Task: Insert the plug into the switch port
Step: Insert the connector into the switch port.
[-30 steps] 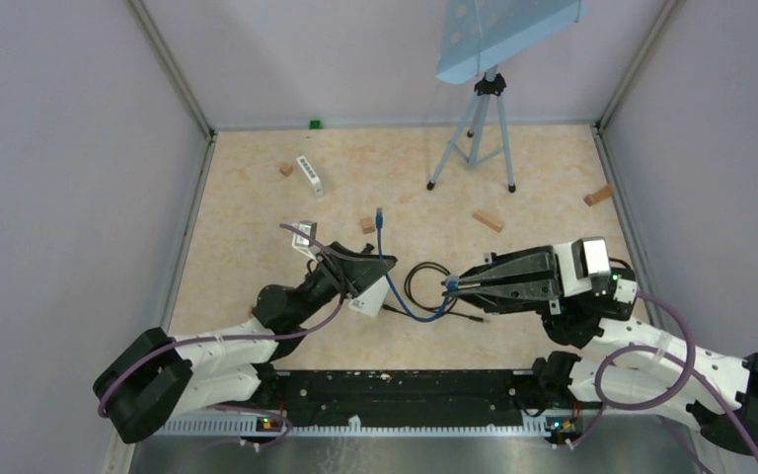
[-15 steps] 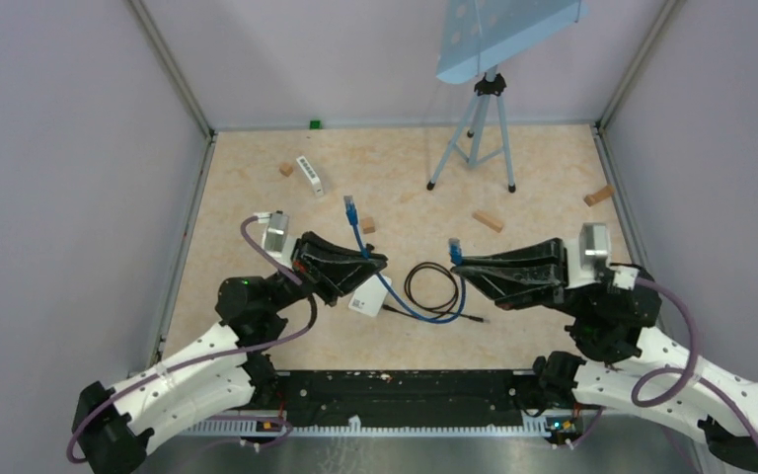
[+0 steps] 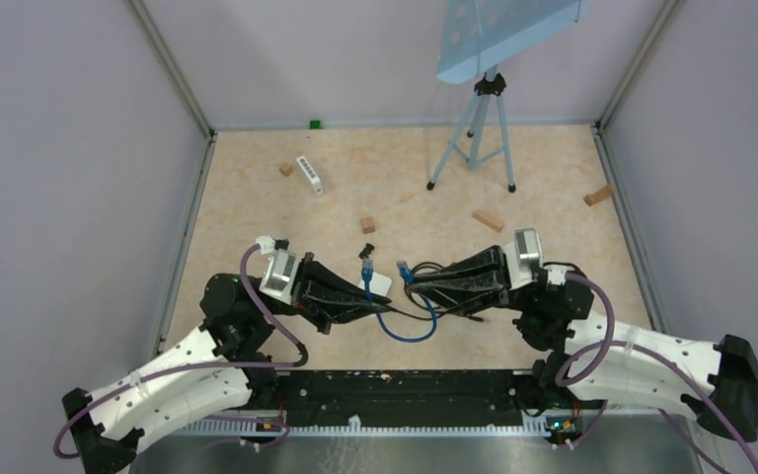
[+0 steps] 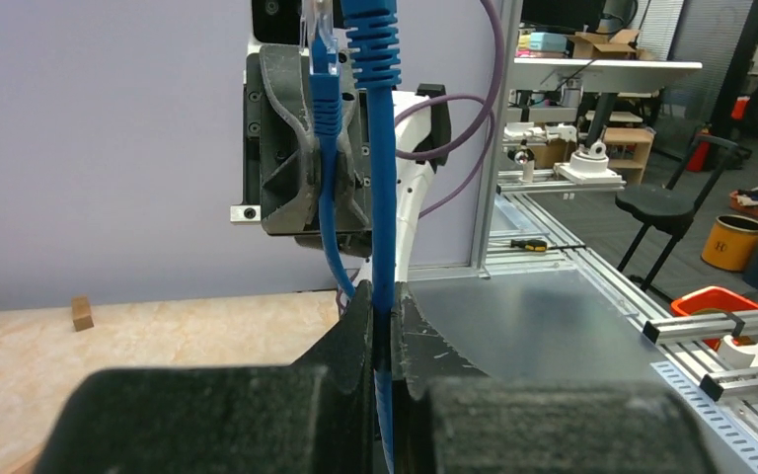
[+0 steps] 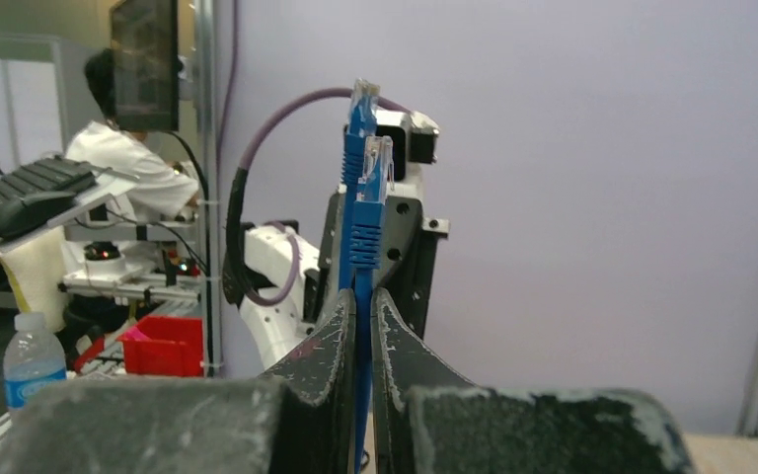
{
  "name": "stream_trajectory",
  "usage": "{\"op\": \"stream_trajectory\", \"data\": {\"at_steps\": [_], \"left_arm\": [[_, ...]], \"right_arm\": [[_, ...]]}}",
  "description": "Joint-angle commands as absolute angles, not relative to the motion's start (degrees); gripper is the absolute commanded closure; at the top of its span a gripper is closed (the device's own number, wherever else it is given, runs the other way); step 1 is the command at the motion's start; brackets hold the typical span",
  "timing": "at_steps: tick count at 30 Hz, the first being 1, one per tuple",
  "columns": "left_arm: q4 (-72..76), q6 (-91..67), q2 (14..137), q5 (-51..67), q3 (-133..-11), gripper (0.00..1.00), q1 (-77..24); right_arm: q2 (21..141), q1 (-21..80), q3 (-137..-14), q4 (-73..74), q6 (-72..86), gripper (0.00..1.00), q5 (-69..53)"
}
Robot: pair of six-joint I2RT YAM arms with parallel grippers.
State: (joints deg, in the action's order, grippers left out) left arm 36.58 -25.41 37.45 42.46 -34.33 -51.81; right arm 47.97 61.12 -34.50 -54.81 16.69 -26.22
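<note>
A blue cable [image 3: 410, 332] has a plug at each end. My left gripper [image 3: 368, 299] is shut on one end just below its plug [image 3: 364, 265], which stands upright; this shows in the left wrist view [image 4: 383, 301] with the plug [image 4: 370, 44] above the fingers. My right gripper [image 3: 417, 287] is shut on the other end below its plug [image 3: 404, 268], also seen in the right wrist view [image 5: 362, 296] with the plug [image 5: 373, 193]. The grippers face each other, plugs close together. A small white switch box [image 3: 382, 284] lies between them, partly hidden.
A black cable coil [image 3: 443, 269] lies under the right gripper. A tripod [image 3: 476, 133] with a blue panel stands at the back. Wooden blocks [image 3: 487, 219] [image 3: 599, 196] [image 3: 367, 225] and a white barcoded box [image 3: 309, 175] lie on the far floor.
The right gripper has moved inward toward the middle with its cable end. The two plugs, far apart before, now stand close together above the white box.
</note>
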Motion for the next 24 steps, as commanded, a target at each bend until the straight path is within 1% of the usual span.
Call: {"op": "stream_trajectory", "data": {"at_steps": [1,5,7,18,24], "left_arm": [[35.6,-21.5,38.3,43.0,-37.0,1.0,-53.2],[36.2,-21.0,38.5,42.4,-36.9,1.0,-53.5],[36.2,-20.7,38.3,41.9,-36.9,1.0,-53.5],[35.8,-20.1,38.3,41.6,-36.8,1.0,-53.6],[35.7,-20.1,37.9,41.2,-36.7,1.0,-53.6]], "right_arm": [[53.3,62.9,-33.4,-79.4,20.2,1.0,-29.1],[56.8,63.3,-33.3,-87.7,22.2,1.0,-30.9],[57.5,63.4,-33.3,-89.2,22.4,1.0,-31.1],[57.5,63.5,-34.0,-85.9,21.1,1.0,-30.7],[56.3,63.5,-34.8,-81.1,19.4,1.0,-30.2]]}}
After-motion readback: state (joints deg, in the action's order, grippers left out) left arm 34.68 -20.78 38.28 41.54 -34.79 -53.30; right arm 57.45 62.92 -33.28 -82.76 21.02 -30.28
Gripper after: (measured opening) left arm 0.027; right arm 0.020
